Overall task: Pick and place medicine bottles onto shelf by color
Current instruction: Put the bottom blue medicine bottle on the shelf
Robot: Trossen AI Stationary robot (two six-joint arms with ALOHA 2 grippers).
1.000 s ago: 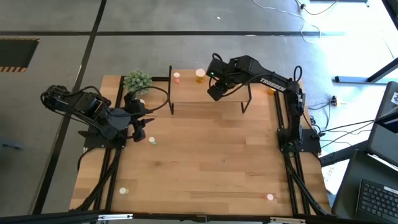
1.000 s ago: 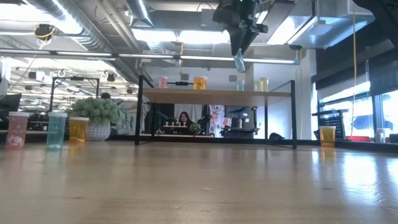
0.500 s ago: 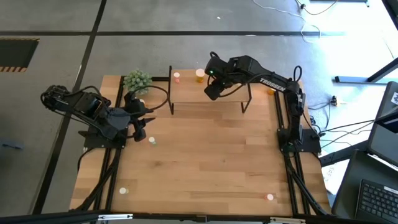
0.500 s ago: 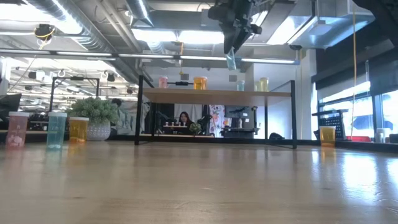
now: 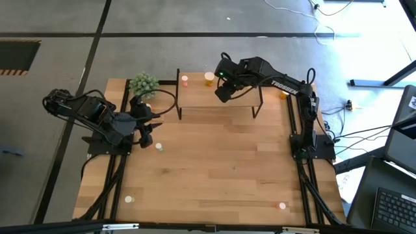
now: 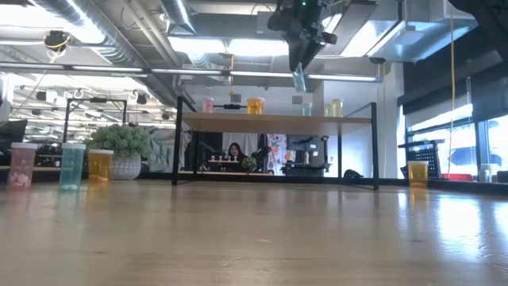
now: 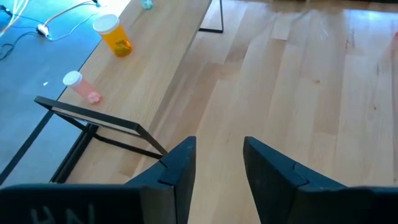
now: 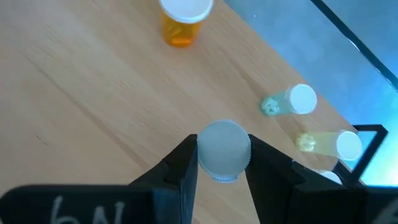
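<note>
The wooden table (image 5: 214, 162) carried the shelf (image 5: 195, 96) along its far edge, with a pink bottle (image 5: 185, 80) and an orange bottle (image 5: 208, 77) standing on the shelf, a potted plant (image 5: 143, 85) just beside it, and small bottles (image 5: 159, 147) scattered well in front of it.

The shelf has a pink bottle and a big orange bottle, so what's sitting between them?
Nothing. In the left wrist view, only bare wood of the shelf lies between the pink bottle and the orange bottle.

Light-wood shelf (image 5: 220, 104) on thin black metal frame; smooth, faintly glossy wooden tabletop (image 5: 214, 169); translucent plastic bottle (image 8: 223, 149) with matt pale cap.
</note>
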